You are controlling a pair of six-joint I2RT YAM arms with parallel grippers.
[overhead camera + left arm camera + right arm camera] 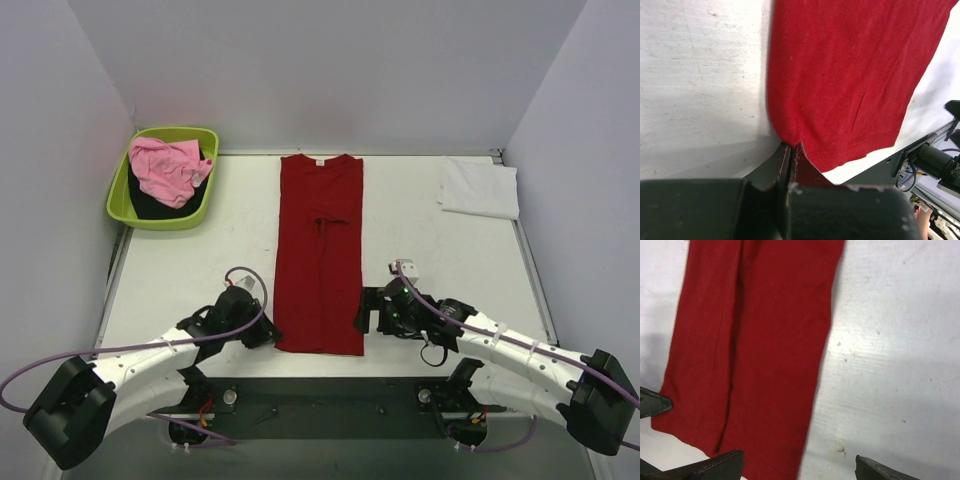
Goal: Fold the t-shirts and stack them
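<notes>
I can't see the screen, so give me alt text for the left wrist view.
The left gripper is shut on a hem corner of a red shirt. The shirt lies flat on a white table and fills the upper right of the view.

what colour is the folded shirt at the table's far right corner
The folded cloth t-shirt is white; top external view shows it best.

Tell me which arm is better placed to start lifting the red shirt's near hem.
Left. The left gripper is shut on the red shirt at its near-left hem corner, so it could probably lift at once. The right gripper hangs open at the opposite corner, gripping nothing.
</notes>
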